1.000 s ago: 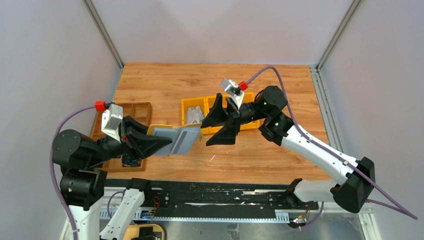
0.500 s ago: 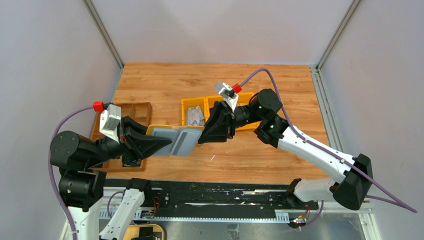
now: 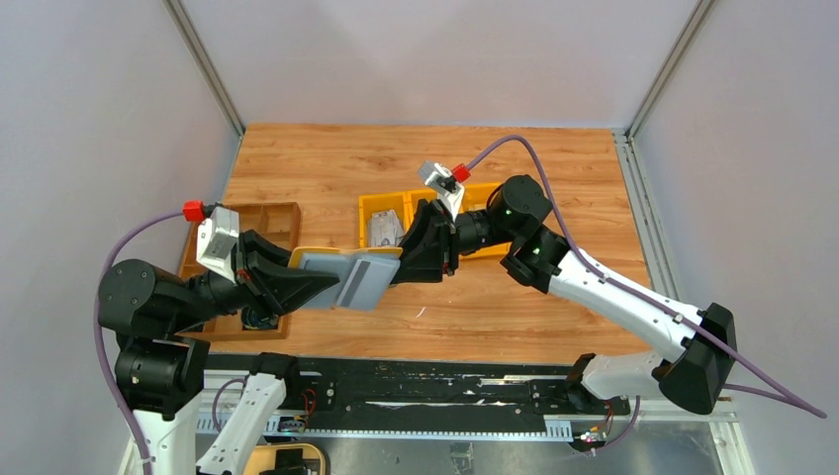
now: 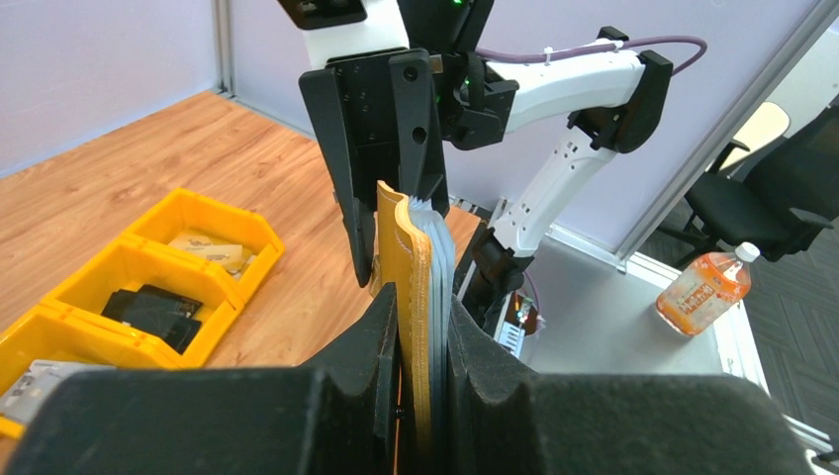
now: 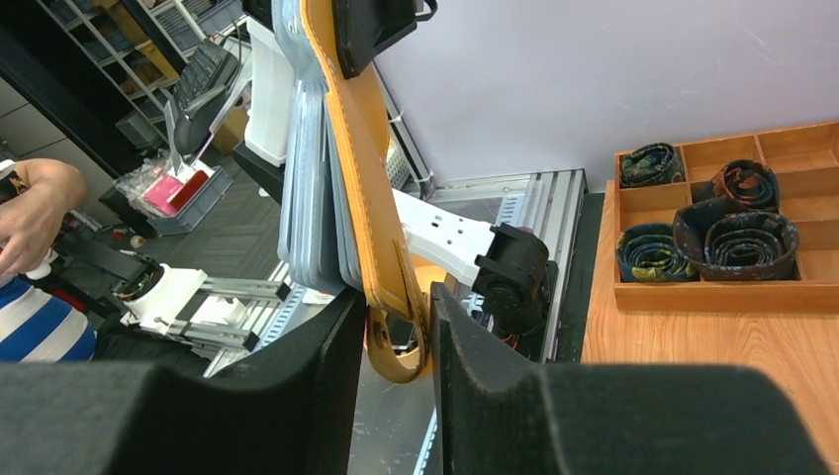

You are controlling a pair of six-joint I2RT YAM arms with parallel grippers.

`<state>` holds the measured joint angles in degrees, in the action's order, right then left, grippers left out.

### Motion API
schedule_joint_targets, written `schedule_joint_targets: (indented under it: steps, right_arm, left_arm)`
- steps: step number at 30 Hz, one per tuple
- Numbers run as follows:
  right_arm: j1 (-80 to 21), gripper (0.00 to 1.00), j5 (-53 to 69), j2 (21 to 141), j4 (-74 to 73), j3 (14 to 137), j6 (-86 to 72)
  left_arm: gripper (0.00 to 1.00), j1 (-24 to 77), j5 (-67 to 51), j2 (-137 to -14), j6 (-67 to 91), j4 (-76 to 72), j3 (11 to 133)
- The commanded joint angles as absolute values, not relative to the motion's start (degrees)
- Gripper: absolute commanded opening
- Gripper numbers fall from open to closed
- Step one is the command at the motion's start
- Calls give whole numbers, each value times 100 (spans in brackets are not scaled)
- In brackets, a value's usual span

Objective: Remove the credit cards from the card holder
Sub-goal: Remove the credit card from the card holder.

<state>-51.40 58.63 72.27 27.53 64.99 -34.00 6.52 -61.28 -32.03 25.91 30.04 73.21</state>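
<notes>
The mustard card holder point(image 3: 361, 277) is held in the air over the near middle of the wooden table point(image 3: 326, 158) — left gripper point(image 3: 326, 284) clamped on its left end, right gripper point(image 3: 404, 263) partly open around its right edge.

- From my end, the flat mustard-yellow card holder point(image 3: 348, 275) shows a pale grey lining
- bright yellow plastic bins point(image 4: 223, 307)
- brown wooden compartment tray point(image 5: 712, 294) holding dark rolls point(image 5: 737, 237) flecked yellowish
- warm orange wood-grain tabletop point(image 3: 396, 158)

No legible text, label, brand, number or sign on anything in view
</notes>
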Motion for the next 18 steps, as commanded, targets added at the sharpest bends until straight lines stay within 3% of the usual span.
schedule_joint_targets:
  steps: [1,9,18]
  right_arm:
    - [-5275,35,5772,7245,2683,6748,-3324]
    - [-5508,45,6010,7195,1974,6906,-2607]
    - [-5701,36,6288,6984,1650,6903,-2220]
  left_arm:
    - [0,686,-6035,-3190,2516,2936,7513]
    - [0,686,-5992,-3234,2484,2999,7622]
    - [0,686,-5950,-3295,2515,3007,7738]
